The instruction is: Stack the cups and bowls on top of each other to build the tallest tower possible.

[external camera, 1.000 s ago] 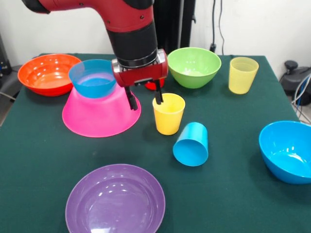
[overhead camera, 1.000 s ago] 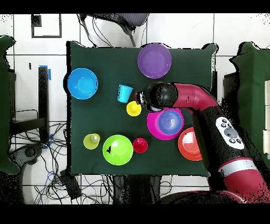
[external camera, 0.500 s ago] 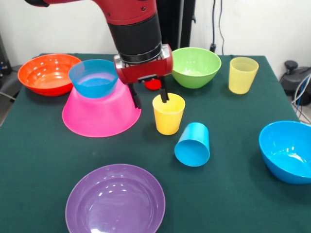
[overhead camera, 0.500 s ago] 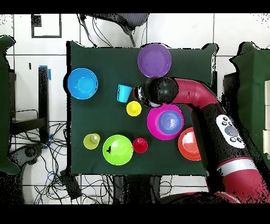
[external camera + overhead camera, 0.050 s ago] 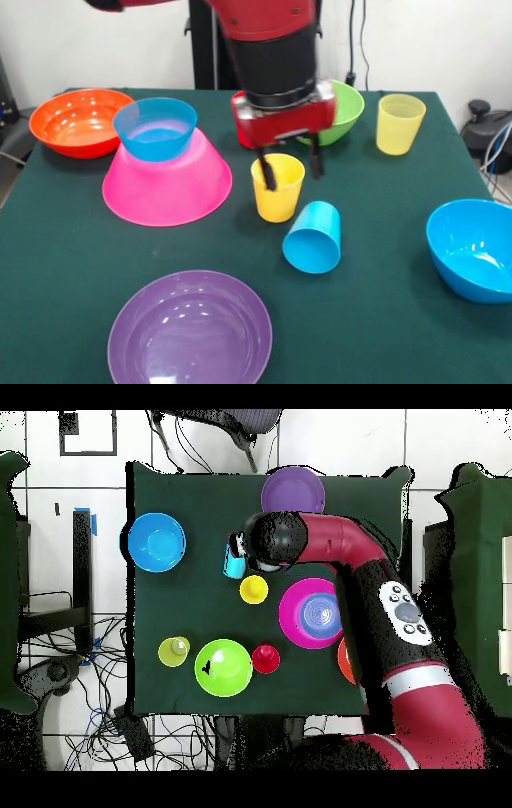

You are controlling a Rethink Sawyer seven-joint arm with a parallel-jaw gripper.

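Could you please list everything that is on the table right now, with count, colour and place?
Bowls: six. Pink bowl upside down, left of centre; small blue bowl upright on it; orange bowl far left; green bowl behind the arm; blue bowl right edge; purple bowl at the front.
Cups: four. Yellow cup upright, centre; blue cup on its side beside it; pale yellow cup far right; red cup by the green bowl.
Table: one, dark green.
Gripper: one, red and black, open, above the blue cup.
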